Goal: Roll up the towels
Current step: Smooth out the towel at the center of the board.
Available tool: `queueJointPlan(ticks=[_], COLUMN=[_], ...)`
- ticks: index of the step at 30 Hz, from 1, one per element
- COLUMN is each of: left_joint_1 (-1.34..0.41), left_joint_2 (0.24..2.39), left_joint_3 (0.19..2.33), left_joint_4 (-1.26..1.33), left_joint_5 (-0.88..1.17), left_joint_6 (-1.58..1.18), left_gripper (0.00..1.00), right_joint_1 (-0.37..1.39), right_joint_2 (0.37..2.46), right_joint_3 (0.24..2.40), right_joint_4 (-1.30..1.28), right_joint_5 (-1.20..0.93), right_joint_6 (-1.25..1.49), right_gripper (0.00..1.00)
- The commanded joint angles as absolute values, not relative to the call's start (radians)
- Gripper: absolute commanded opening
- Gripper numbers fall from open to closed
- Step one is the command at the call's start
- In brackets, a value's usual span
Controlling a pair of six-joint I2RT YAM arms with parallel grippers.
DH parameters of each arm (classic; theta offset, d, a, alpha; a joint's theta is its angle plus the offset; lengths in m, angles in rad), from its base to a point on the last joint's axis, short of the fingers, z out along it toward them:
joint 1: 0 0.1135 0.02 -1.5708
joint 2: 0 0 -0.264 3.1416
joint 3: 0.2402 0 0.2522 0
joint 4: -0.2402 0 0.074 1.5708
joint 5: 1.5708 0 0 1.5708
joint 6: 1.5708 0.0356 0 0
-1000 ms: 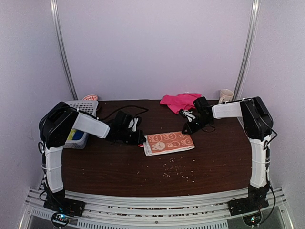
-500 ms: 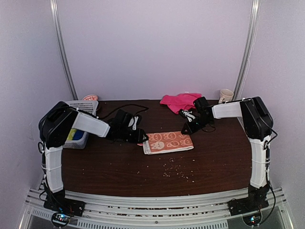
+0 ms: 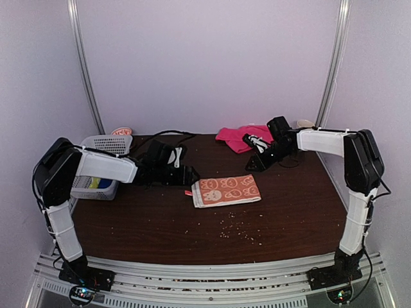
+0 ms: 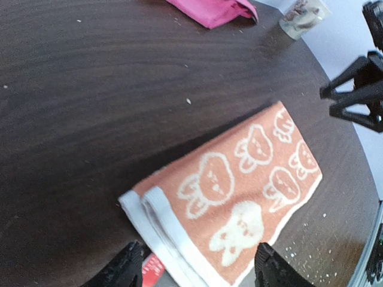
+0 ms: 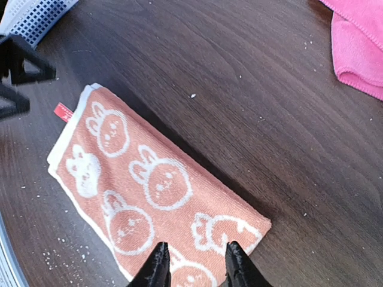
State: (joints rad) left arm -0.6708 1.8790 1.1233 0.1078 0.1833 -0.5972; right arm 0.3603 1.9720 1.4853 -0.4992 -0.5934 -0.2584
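Observation:
The orange towel (image 3: pixel 227 190) with cream rabbit pattern lies flat and folded in the middle of the table, a red tag at its left end. It shows in the left wrist view (image 4: pixel 239 179) and the right wrist view (image 5: pixel 149 185). The pink towel (image 3: pixel 241 136) lies crumpled at the back, also seen as the pink towel (image 5: pixel 359 42). My left gripper (image 3: pixel 188 174) hovers by the orange towel's left end, jaws wide open and empty (image 4: pixel 197 266). My right gripper (image 3: pixel 252 164) hangs above its right end, jaws open and empty (image 5: pixel 194 263).
A white lattice basket (image 3: pixel 103 146) stands at the back left under my left arm. A cream mug (image 4: pixel 302 15) stands at the back right, behind my right arm. Crumbs (image 3: pixel 237 231) are scattered in front of the orange towel.
Both grippers have opened and let go of the orange towel. Both arms have lifted. The towel stays folded flat.

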Motion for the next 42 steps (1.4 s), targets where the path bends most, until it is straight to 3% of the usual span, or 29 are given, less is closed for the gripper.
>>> queueJointPlan(ticks=[1,21,42], left_joint_1=[-0.742,-0.787,-0.802], left_joint_2=[1.856,1.961,1.925], left_joint_3=[1.051,1.005,0.967], left_joint_4=[0.177,0.318,0.291], left_joint_5=[0.209,0.276,0.252], left_joint_6=[-0.647,-0.764,-0.772], left_gripper=[0.64,0.56,0.56], right_joint_1=[0.360,0.379,0.379], right_joint_2=[1.924,2.042,2.081], right_joint_3=[1.422,1.390,1.396], right_joint_4=[-0.523,-0.459,-0.458], right_joint_5=[-0.568,-0.537,-0.500], right_joint_6=[-0.264,-0.258,-0.257], right_gripper=[0.31,0.28,0.28])
